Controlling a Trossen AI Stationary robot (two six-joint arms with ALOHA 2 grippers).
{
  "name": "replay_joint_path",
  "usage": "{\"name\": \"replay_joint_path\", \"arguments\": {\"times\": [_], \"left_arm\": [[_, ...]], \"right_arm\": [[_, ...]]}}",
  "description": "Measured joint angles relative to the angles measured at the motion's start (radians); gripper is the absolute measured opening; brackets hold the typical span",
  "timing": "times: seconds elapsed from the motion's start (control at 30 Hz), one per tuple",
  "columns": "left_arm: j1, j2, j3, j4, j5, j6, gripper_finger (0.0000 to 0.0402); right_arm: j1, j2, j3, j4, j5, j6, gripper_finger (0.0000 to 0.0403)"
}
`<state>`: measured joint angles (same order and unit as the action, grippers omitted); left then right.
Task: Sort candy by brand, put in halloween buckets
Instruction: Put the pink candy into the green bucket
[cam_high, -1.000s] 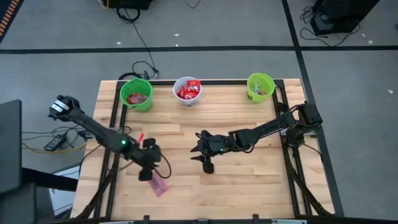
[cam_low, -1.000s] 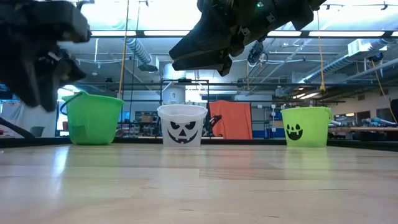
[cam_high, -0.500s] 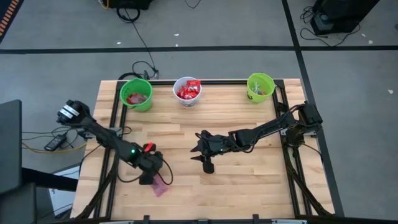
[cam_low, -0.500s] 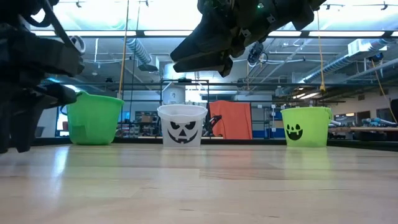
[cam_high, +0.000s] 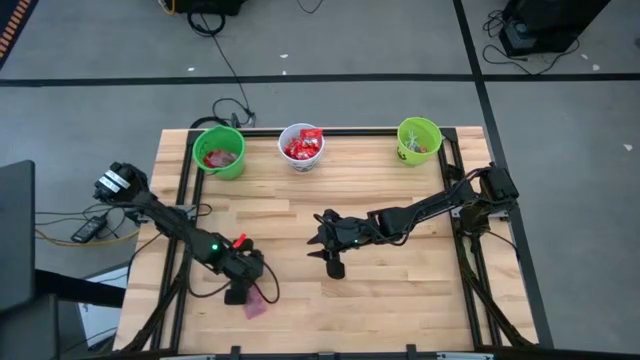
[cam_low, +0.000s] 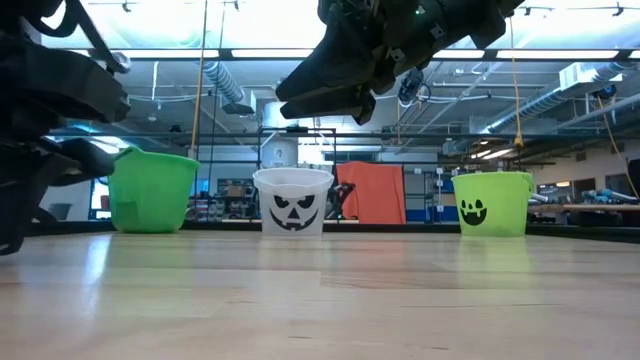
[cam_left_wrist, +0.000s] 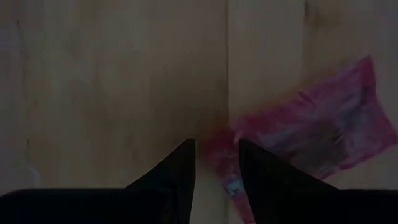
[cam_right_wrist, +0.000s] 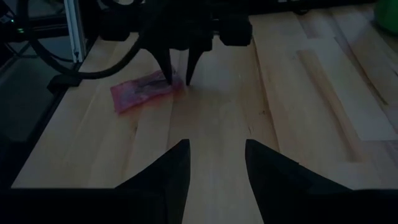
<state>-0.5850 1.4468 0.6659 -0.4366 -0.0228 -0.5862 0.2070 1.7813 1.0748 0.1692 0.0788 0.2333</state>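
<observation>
A flat pinkish-red candy packet (cam_high: 258, 305) lies on the wooden table near its front left. My left gripper (cam_left_wrist: 216, 158) points down over the packet's left end and is open. That end (cam_left_wrist: 224, 155) lies in the gap between its fingertips. My right gripper (cam_high: 320, 248) hangs open and empty above the table's middle. Three buckets stand along the far edge. The left green bucket (cam_high: 220, 152) holds pinkish packets. The white bucket (cam_high: 301, 146) holds red packets. The right green bucket (cam_high: 419, 139) carries a face mark. My left gripper comes from above with its fingers (cam_right_wrist: 168, 73) on either side of the packet's end (cam_right_wrist: 177, 86), which lies flat on the table. I cannot tell whether a fingertip touches the packet.
Bare wood lies between the packet and the buckets. Black frame rails (cam_high: 183, 250) run along the table's left and right sides. In the low view the buckets (cam_low: 293, 202) stand in a row, with the room behind them.
My left gripper has sunk toward the table and gone a little toward the near edge, down onto the pink packet's end, tipping steeper. Its fingers keep the same gap. My right arm has kept still.
</observation>
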Motion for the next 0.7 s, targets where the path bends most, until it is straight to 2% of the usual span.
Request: {"name": "replay_joint_path", "arguments": {"times": [0.23, 0.37, 0.5, 0.6, 0.7], "left_arm": [[0.001, 0.067, -0.003, 0.014, 0.056, -0.034, 0.0124], [0.002, 0.086, -0.003, 0.016, 0.067, -0.020, 0.0085], [0.002, 0.042, -0.012, 0.028, 0.098, -0.015, 0.0013], [-0.002, -0.009, -0.017, 0.006, 0.101, 0.008, 0.0008], [0.003, -0.073, -0.010, -0.052, 0.045, 0.032, 0.0004]], "right_arm": [[0.000, 0.000, 0.000, -0.005, 0.000, 0.000, 0.0165], [0.000, 0.000, 0.000, -0.007, 0.002, 0.000, 0.0165], [0.000, 0.000, 0.000, -0.007, 0.007, 0.000, 0.0165], [0.000, 0.000, 0.000, -0.007, 0.007, 0.000, 0.0165], [0.000, 0.000, 0.000, -0.006, 0.008, 0.000, 0.0165]]}}
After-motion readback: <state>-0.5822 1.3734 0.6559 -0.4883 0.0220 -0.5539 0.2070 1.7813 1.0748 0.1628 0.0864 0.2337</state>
